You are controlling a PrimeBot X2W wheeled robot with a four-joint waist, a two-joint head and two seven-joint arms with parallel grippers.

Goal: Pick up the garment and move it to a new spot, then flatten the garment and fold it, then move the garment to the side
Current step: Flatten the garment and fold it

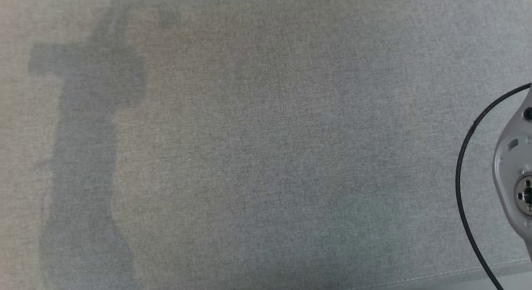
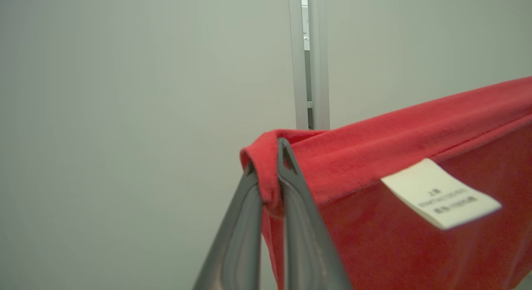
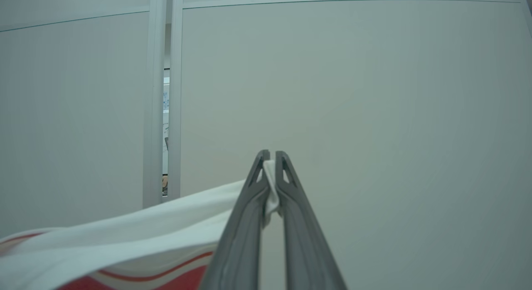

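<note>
**Step in hand: carry the garment to the new spot and lay it flat.**

1. Check the grasps. The left gripper (image 2: 266, 157) is pressed together on a rolled corner of the red garment (image 2: 374, 157). From that pinch the cloth runs taut toward 3 o'clock, and a white care label (image 2: 440, 194) sits at 4 o'clock from the fingertips. The right gripper (image 3: 269, 155) is pinching the white hem (image 3: 145, 227), which trails away toward 8 o'clock above a red stripe.

2. Locate the garment. It hangs in the air, stretched between the two grippers in front of a pale wall panel (image 3: 353, 94). The hanging cloth is cut off by the frame edges, so you cannot judge its clearance above the counter (image 1: 266, 157).

3. Hold the span. The top edge looks evenly tensioned. Move both arms together so the gap between them stays fixed; closing it will let the edge sag and wrinkle.

4. Mind the grip depth. Both pinches appear shallow and close to the fingertips. Accelerate gently, as a jerk could pull the hem free.

5. Choose the landing. In the head view the grey counter lies bare toward 12 o'clock, with the right forearm (image 1: 515, 165) and its black cable (image 1: 461, 165) at 3 o'clock. Lower the bottom edge first, then draw the garment back toward 6 o'clock so it spreads flat.
</note>
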